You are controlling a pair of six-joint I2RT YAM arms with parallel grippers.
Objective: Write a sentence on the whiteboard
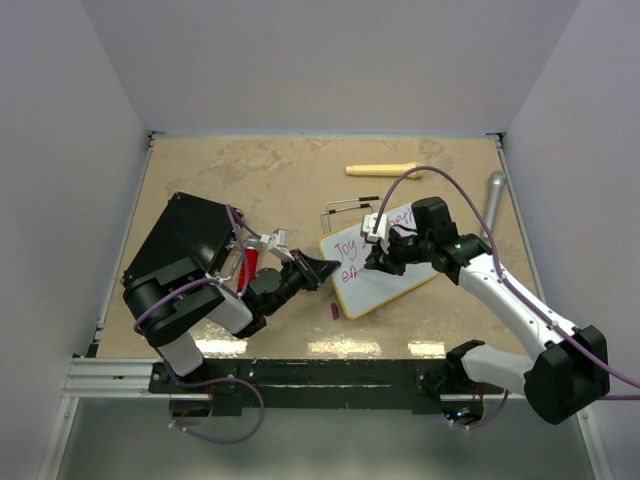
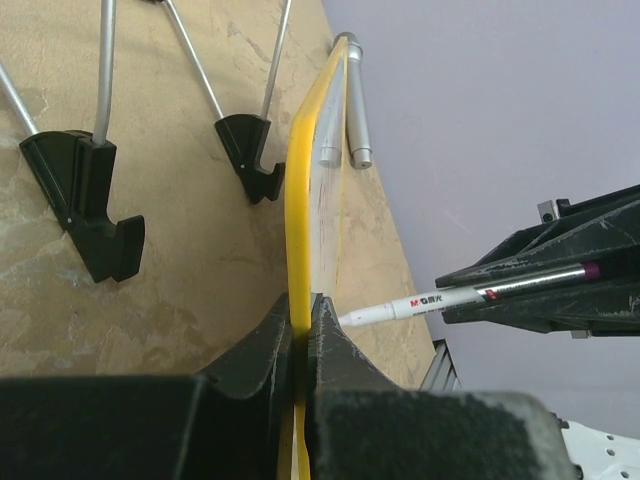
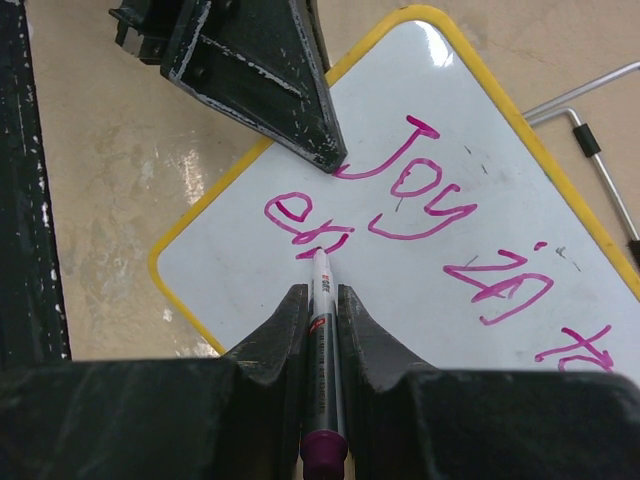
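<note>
Right gripper [image 3: 320,300]: jaws clenched on a slim white marker with a magenta end cap [image 3: 321,345], its tip touching the small white yellow-rimmed whiteboard [image 3: 250,265] at the second line. Left gripper [image 2: 302,322]: jaws clamped on the board's yellow rim, apparently steadying it. The board sits right of centre on the tan bench [image 1: 250,180]. The pink handwritten sentence [image 3: 420,200] reads "Joy in to…" with "en" started below, so I judge the writing is mid-way through line two. The next move calls for strokes running rightward at even tip pressure while the left grip holds. The right wrist view and the top view show the letters. The left wrist view shows the board edge-on, plus its black feet [image 2: 250,150]. Only the top view shows a black flat case [image 1: 180,245] at the left.
</note>
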